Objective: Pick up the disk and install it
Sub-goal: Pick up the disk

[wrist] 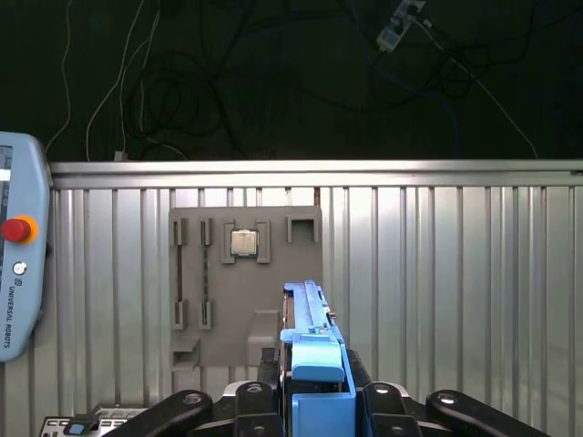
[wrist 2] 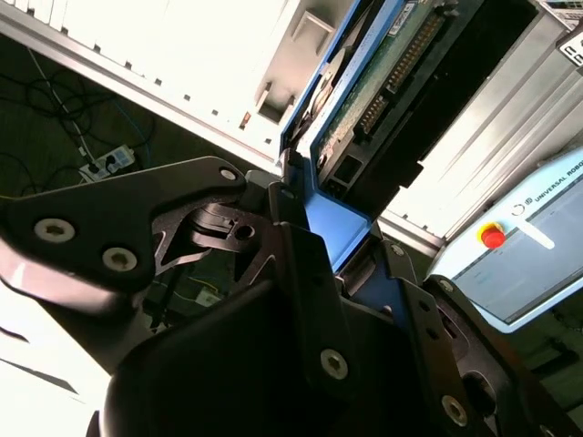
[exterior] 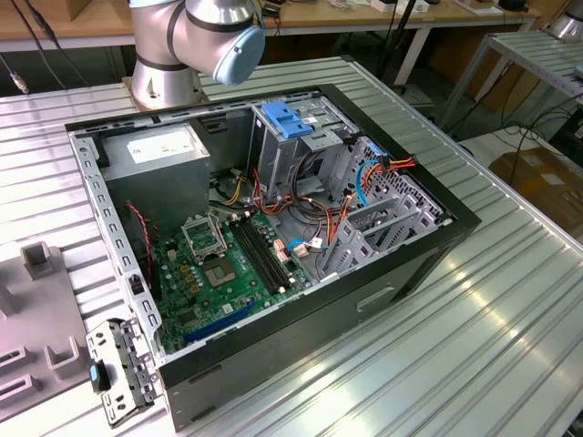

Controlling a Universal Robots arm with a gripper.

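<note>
A: What does the disk look like?

B: In the second wrist view the disk (wrist 2: 378, 86) is a flat metal slab turned to show its green circuit-board face. A row of connector pins runs along one end, and a blue plastic rail (wrist 2: 332, 232) runs down its side. In the first wrist view it stands edge-on, with the blue rail towards the camera.

A: And the gripper?

B: The gripper (wrist 2: 337, 214) is closed on the disk. Its black fingers (wrist 2: 301, 264) press the rail end from both sides, with only the disk's thickness between them.

A: Where is the disk, then?

B: It is held up off the ribbed bench (wrist: 455, 273). In the first wrist view the grey fixture tray (wrist: 246, 314) lies on the bench behind it, with a small square chip (wrist: 242, 242) in one pocket. In the exterior view the open computer case (exterior: 301, 350) lies across the middle of the bench, with a light-blue bracket (exterior: 287, 118) upright at its far side.

A: Any writing?

B: The teach pendant (wrist: 18, 273) at the bench's edge carries print below its red button (wrist: 16, 228). The grey power-supply box (exterior: 159, 173) in the case's far corner bears a white printed sticker (exterior: 159, 144).
</note>
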